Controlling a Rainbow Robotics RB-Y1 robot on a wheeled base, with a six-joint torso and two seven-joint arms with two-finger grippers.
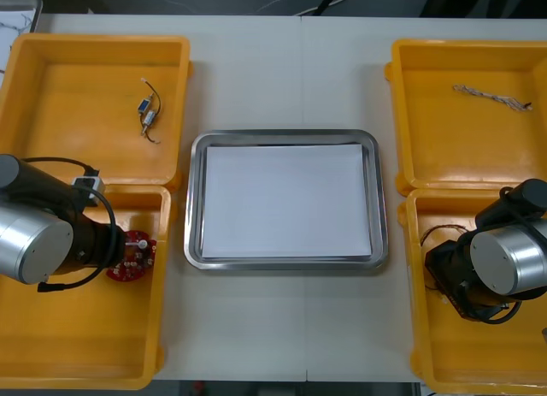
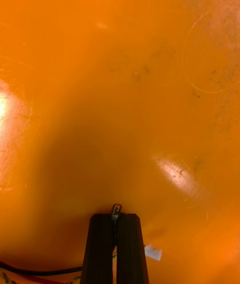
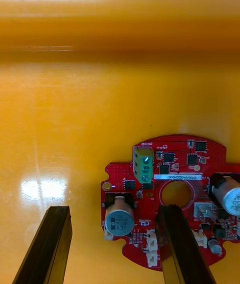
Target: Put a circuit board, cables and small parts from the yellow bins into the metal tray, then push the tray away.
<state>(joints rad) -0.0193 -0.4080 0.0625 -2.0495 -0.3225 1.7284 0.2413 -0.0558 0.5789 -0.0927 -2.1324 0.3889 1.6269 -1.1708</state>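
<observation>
the red circuit board [image 3: 170, 199] lies in the near left yellow bin [image 1: 51, 353] under the left gripper [image 3: 114, 211], fingers open, one over its middle. best to centre the board's rim between them before closing (clear of the tall components). right gripper [image 2: 116, 216], in the near right bin [image 1: 444, 362], pinches a small metal part [image 2: 116, 209]. metal tray [image 1: 382, 199]: bare. far left bin [image 1: 77, 97] holds a short cable [image 1: 149, 112], far right bin [image 1: 453, 148] a twisted cable [image 1: 491, 95].

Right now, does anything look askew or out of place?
Mildly: the open left pincer sits off-centre, one finger over the circuit board, the other over bare bin floor. The right pincer, shut on a small metal part, looks fine.
</observation>
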